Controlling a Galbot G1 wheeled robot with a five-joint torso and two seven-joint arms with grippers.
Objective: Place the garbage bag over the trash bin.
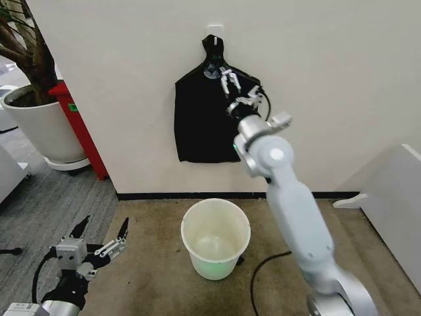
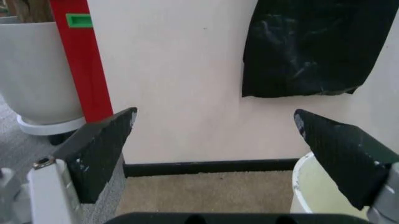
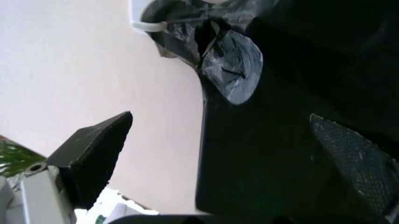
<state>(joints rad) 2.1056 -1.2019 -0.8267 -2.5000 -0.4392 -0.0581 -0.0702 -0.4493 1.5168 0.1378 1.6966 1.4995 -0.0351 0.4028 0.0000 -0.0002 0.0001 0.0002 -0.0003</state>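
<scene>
Two arms are at different heights about the cream wall, which serves as the landmark. Against that wall, hung from a small white hook by its knotted top, is the garbage bag, a flat black sheet with sloped shoulders; its lower edge stops well above the dark skirting at the wall's foot. From the left wrist camera the bag's lower portion shows faint glossy creases. The right arm rises from the floor side and reaches up to the wall, bringing the right gripper to the bag's upper right part, just below the knot. Its fingers are spread apart with nothing between them; in the right wrist view the two dark pads straddle the bag's edge, and I cannot tell for sure whether either pad touches the plastic. On the carpet in front of the wall, directly below the bag, stands the trash bin, upright, its round mouth uncovered and a greenish tint at its bottom. Off the wall's left end sits a large white plant pot with a red panel just beside it. Low and away from the wall, left of the bin, the left gripper hangs with its fingers splayed wide, holding nothing.
</scene>
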